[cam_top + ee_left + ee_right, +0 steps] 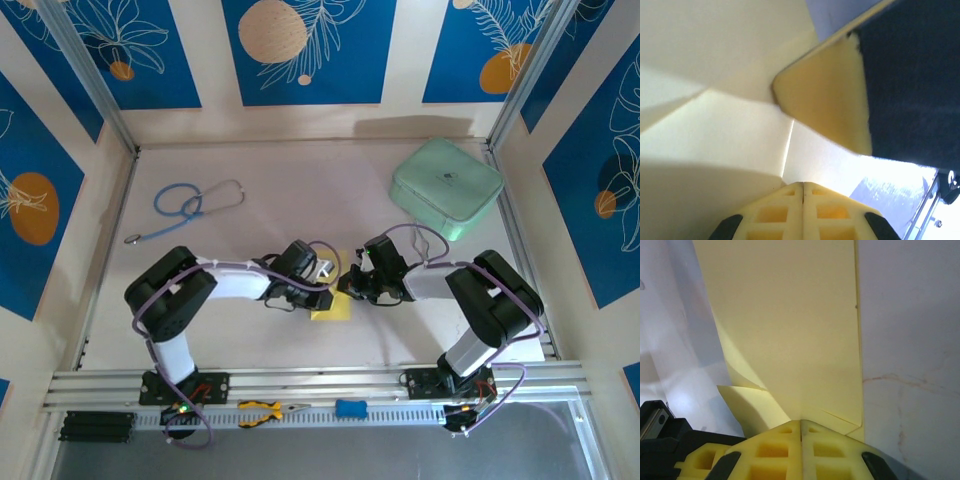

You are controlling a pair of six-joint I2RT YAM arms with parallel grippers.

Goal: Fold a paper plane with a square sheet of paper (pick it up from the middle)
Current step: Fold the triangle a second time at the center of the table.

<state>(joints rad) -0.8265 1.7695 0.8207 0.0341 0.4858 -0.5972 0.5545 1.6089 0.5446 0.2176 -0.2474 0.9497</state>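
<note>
The sheet of paper (332, 305) is pale yellow and already partly folded. It lies to the left of the mint-green case (445, 187) and nearer to the arm bases than the case, well apart from it. It sits on the pale surface (300, 190), between the two grippers.

The left gripper (320, 272) comes to the paper from the side away from the case. In the left wrist view its jaws are pressed together with no gap between the yellow pads (770, 215). A crease of the sheet (715, 140) runs straight down to the seam between them, so they seem to pinch the paper there. In this view one yellow pad of the other gripper (825, 100) is touching the sheet from above, and several folds cross the paper.

The right gripper (352, 283) stands on the side of the paper that faces the case, very near to the left gripper. In the right wrist view its jaws are also pressed together, and the sheet (790, 315) goes in between the pads (830, 450), so they pinch its edge. A small folded flap shows beside the pads.

A blue and grey stethoscope (190, 205) lies far to the left of the case, about as far back on the surface. Pliers with yellow handles (262, 411) rest on the rail by the arm bases, far to the left of the case and much nearer.
</note>
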